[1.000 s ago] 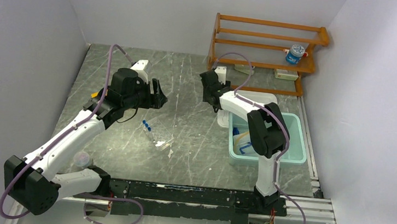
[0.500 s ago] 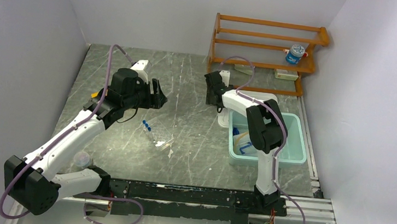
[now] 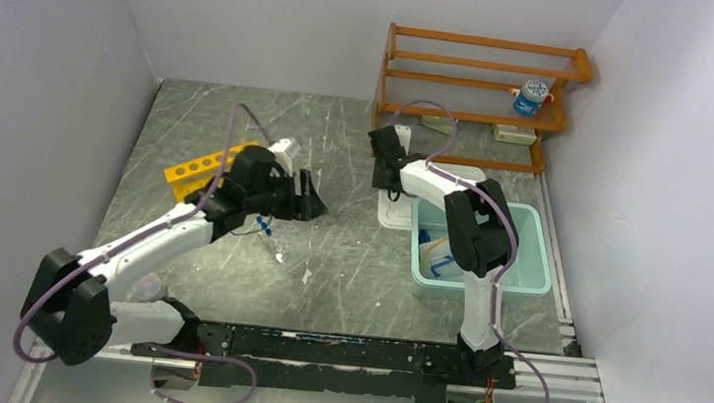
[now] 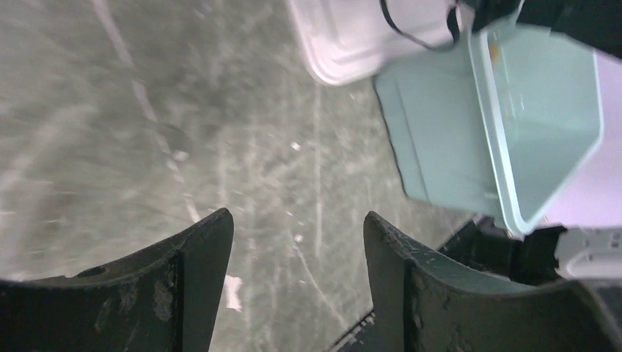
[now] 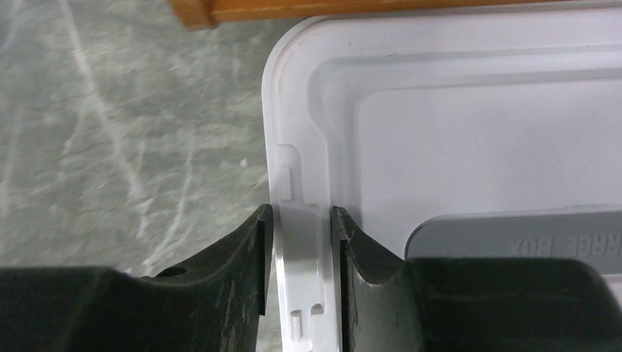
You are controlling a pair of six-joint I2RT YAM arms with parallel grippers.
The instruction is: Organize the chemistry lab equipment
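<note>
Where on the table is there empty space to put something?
Bare table lies at the back, between the yellow rack and orange shelf, and in front, between the tiny tubes and teal tub. It's crowded around the tub, white lid and shelf.

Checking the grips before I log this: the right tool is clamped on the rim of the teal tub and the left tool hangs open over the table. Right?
Not quite. The right tool is clamped on the rim of the white lid, not the teal tub, as the right wrist view shows. The left tool does hang open over the table.
</note>
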